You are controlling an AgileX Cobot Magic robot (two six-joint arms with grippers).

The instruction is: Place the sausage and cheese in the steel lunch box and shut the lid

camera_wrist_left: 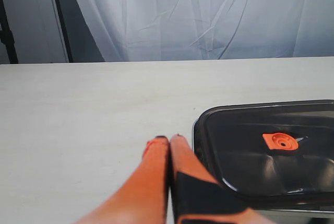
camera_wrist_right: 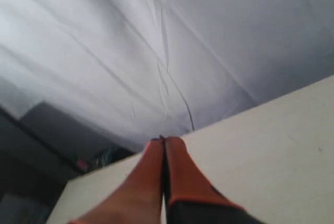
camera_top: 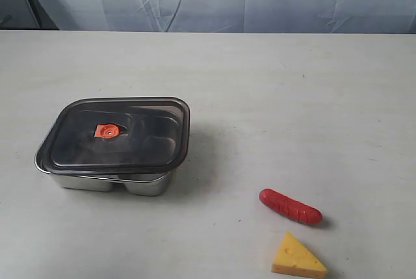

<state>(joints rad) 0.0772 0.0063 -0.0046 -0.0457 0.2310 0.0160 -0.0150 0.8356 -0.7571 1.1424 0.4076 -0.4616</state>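
Only the outside view shows the bumpy red sausage [camera_top: 290,206] and yellow cheese [camera_top: 298,257], front right on the tabletop [camera_top: 292,97], well apart from the shiny steel lunch box [camera_top: 140,185] under its dark lid [camera_top: 123,132]; the left wrist view shows the left hand [camera_wrist_left: 169,139] pressed together beside the lid's round corner; the right wrist view, the right hand [camera_wrist_right: 163,140] pressed together.
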